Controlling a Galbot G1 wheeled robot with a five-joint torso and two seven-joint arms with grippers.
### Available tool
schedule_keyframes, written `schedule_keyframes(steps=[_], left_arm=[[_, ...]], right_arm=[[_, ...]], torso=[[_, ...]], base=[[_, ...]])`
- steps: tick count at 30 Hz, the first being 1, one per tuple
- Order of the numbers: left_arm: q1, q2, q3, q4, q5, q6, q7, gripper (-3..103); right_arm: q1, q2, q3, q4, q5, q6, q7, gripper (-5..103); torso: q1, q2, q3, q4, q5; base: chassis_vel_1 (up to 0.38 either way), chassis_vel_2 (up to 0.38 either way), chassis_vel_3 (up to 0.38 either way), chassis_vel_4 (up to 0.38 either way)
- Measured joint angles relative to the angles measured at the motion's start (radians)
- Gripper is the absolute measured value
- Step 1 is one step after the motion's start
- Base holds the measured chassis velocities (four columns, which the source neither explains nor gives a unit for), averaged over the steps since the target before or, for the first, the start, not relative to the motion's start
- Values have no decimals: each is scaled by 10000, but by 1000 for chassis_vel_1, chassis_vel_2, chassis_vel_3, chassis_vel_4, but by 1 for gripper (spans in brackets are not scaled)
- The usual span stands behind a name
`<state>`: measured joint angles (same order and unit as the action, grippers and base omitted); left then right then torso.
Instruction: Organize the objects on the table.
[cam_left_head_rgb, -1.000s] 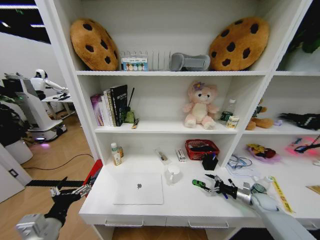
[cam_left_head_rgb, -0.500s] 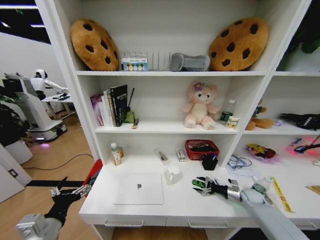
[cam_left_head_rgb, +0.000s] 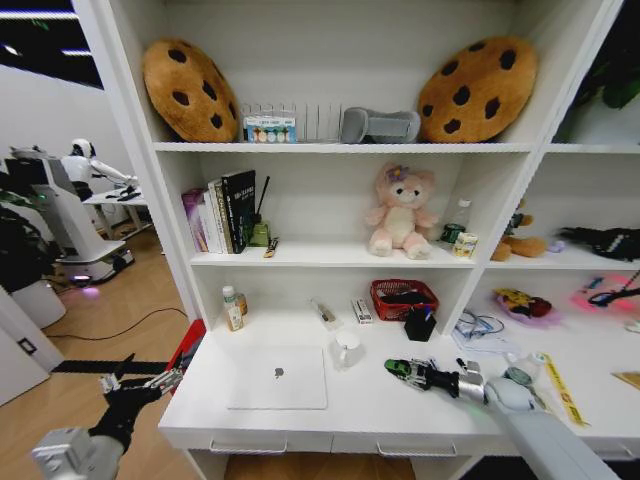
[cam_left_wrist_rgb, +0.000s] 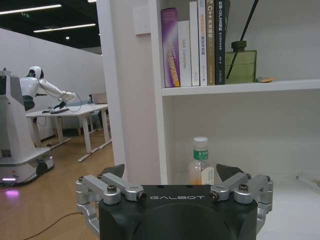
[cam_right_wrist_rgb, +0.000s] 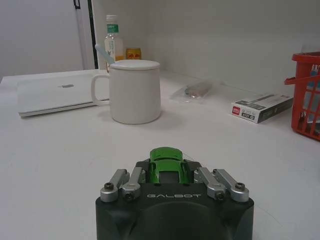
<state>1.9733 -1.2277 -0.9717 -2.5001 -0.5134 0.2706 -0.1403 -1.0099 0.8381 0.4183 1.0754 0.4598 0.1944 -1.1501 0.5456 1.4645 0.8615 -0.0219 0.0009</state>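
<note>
A tiny green toy car (cam_left_head_rgb: 398, 367) (cam_right_wrist_rgb: 166, 159) sits between the fingers of my right gripper (cam_left_head_rgb: 406, 370) (cam_right_wrist_rgb: 166, 171), which is shut on it low over the white table (cam_left_head_rgb: 365, 405), right of centre. The silver laptop (cam_left_head_rgb: 278, 377) (cam_right_wrist_rgb: 55, 92) lies closed to the left of the car. A small clear bottle (cam_left_head_rgb: 232, 308) (cam_left_wrist_rgb: 201, 161) (cam_right_wrist_rgb: 113, 37) stands at the back left corner. Thin pens (cam_left_head_rgb: 460, 364) lie just behind my right arm. My left gripper (cam_left_head_rgb: 140, 383) (cam_left_wrist_rgb: 172, 172) hangs open off the table's left end, holding nothing.
A white lidded mug (cam_left_head_rgb: 346, 348) (cam_right_wrist_rgb: 135, 92) stands between laptop and car. A red basket (cam_left_head_rgb: 404, 297) (cam_right_wrist_rgb: 307, 95), a small white box (cam_right_wrist_rgb: 261, 106) and a black holder (cam_left_head_rgb: 419, 323) line the back. Shelves with books, a plush toy and cookie cushions rise above.
My right gripper reached left from beside the green car, came around it and shut on it. The left arm has not moved.
</note>
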Motion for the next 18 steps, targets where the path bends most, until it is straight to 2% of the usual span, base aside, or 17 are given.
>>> schedule_keyframes(steps=[3,5,6,7,10,12,14,17,18], left_arm=[[0,0,0,0,0,0,-1,100],[0,-1,0,1,0,0,-1,100],[0,0,0,1,0,0,0,100],[0,0,0,1,0,0,0,100],[0,0,1,1,0,0,-1,100],[0,0,0,1,0,0,-1,100],[0,0,0,1,0,0,-1,100],[0,0,0,1,0,0,-1,100],[0,0,0,1,0,0,-1,100]], right_arm=[[-137,-13,401,372,93,-125,9,36],[-343,-177,689,970,322,-273,43,36],[-659,-403,929,1737,728,-406,125,36],[-659,-403,929,1737,728,-406,125,36],[-1233,-890,1537,3295,1661,-636,285,36],[-1308,-1102,1700,3731,1957,-710,309,36],[-1295,-1326,1847,4109,2317,-806,352,36],[-482,-1877,1972,4825,3561,-1505,626,36],[-482,-1877,1972,4825,3561,-1505,626,36]], torso=[[3,-3,3,-10,5],[3,-2,2,-7,-8],[2,-2,0,-4,-7],[2,-2,0,-4,-7],[1,0,-3,-8,-9],[1,1,-2,-6,-5],[1,1,-3,-3,-9],[0,2,-3,-1,-6],[0,2,-3,-1,-6]], base=[[0,0,0,0],[0,0,0,0],[0,0,0,0],[0,0,0,0],[0,0,0,0],[0,0,0,0],[0,0,0,0],[0,0,0,0],[0,0,0,0]])
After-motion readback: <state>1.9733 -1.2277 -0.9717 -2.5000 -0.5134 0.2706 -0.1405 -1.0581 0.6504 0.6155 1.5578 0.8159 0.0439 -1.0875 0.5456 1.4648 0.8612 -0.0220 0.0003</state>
